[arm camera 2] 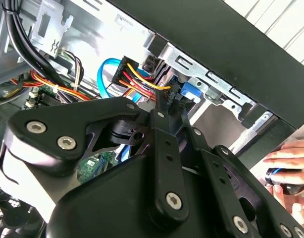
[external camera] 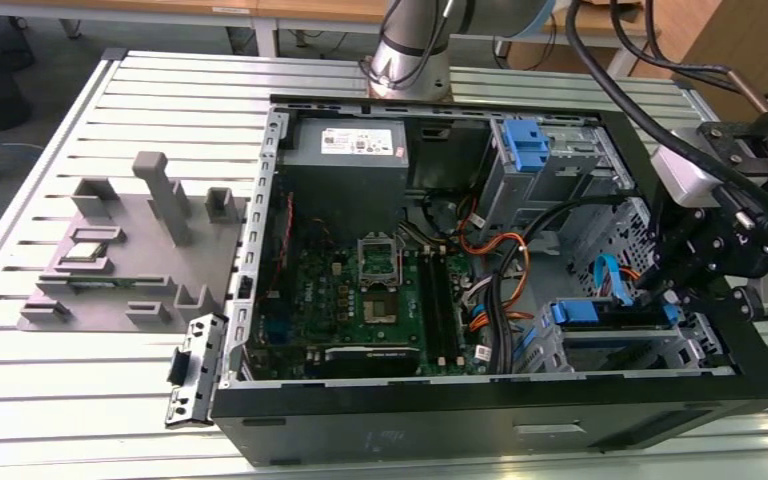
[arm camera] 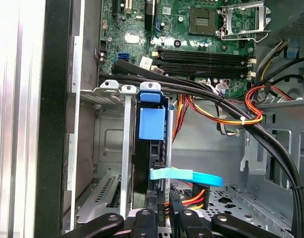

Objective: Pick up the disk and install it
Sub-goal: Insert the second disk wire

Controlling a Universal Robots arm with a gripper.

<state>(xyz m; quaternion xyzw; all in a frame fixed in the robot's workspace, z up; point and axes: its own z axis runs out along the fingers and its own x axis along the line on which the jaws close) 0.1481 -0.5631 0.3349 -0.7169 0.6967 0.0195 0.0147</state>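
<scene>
Slatted table (external camera: 64, 400), open case (external camera: 491, 400): gripper (external camera: 684, 285) at the drive cage.
Disk (arm camera: 151, 163) sits in the cage beside cables (arm camera: 201, 106); a snag could skew it. Jaws' state: part open.

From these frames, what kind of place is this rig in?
Likely a robotics lab or assembly test cell. An open desktop computer case lies on a slotted aluminium table, a grey fixture block sits beside it, and wooden desks stand behind.

Robot arm (external camera: 758, 130) reaching downward at the exterior view's right, black gripper (external camera: 688, 285) lowered, wrist angled inward
</scene>
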